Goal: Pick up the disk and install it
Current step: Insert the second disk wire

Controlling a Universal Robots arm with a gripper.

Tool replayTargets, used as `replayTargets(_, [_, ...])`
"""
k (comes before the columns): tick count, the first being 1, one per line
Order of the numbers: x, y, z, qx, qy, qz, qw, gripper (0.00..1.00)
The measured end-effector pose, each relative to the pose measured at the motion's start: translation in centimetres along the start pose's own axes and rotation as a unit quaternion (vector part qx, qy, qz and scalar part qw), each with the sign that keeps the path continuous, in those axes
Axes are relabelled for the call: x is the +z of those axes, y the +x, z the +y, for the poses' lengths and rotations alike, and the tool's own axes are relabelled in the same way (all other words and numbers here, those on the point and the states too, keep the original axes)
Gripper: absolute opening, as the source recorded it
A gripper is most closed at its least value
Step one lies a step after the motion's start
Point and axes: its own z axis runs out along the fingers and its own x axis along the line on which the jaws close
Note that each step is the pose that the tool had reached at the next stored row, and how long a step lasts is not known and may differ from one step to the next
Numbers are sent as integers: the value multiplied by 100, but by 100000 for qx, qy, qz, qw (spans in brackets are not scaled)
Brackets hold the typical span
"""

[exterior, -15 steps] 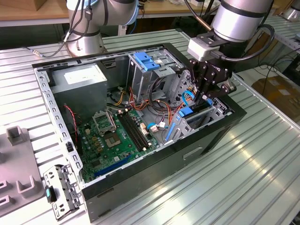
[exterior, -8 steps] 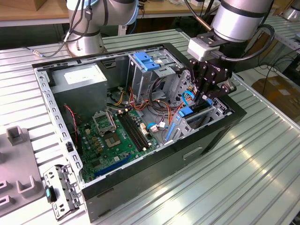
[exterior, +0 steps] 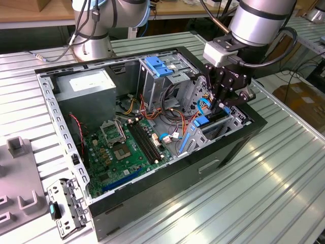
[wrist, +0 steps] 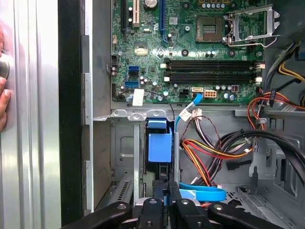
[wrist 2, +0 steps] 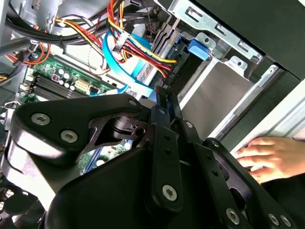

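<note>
The disk point(exterior: 216, 120) stands on edge in the low drive cage at the case's front end, on the exterior view's right, with its blue side rail point(exterior: 201, 122) showing. In the first wrist view it is a dark slab edge-on under a blue rail tab point(wrist: 159, 147). In the second wrist view the disk point(wrist 2: 190, 76) reaches into the cage. My gripper point(exterior: 220, 104) hangs right over the disk's upper end. Its two black fingers point(wrist: 158, 193) are closed on the disk's edge point(wrist 2: 164, 98).
The open computer case point(exterior: 152, 203) lies on a ribbed metal table. Inside are the green motherboard point(exterior: 127, 147), a grey power-supply box point(exterior: 86, 84), a tall cage with a blue latch point(exterior: 158, 66) and loose coloured cables point(wrist: 205, 152). A person's hand point(wrist 2: 267, 155) rests on the table beside the case.
</note>
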Motion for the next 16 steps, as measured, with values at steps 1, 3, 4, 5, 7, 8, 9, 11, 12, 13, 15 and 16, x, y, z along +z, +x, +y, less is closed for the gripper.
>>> replayTargets(1, [3,7,0,13,64,-244,100000,16])
replayTargets(3, [11,28,0,36,221,-673,99997,16])
replayTargets(4, [19,40,3,60,321,-1003,99994,16])
replayTargets(5, [23,50,9,87,418,-1382,99990,16])
replayTargets(7, [31,67,30,132,607,-2476,99967,16])
replayTargets(8, [33,75,34,149,672,-2769,99959,16])
replayTargets(9, [35,85,38,168,766,-3097,99949,16])
replayTargets(11, [43,107,44,192,1062,-3553,99931,16])
replayTargets(12, [46,119,49,206,1307,-3740,99921,16])
replayTargets(13, [47,124,53,209,1513,-3809,99916,16])
replayTargets(15, [48,126,73,221,2092,-3940,99900,16])
replayTargets(16, [47,127,77,226,2209,-4006,99895,16])
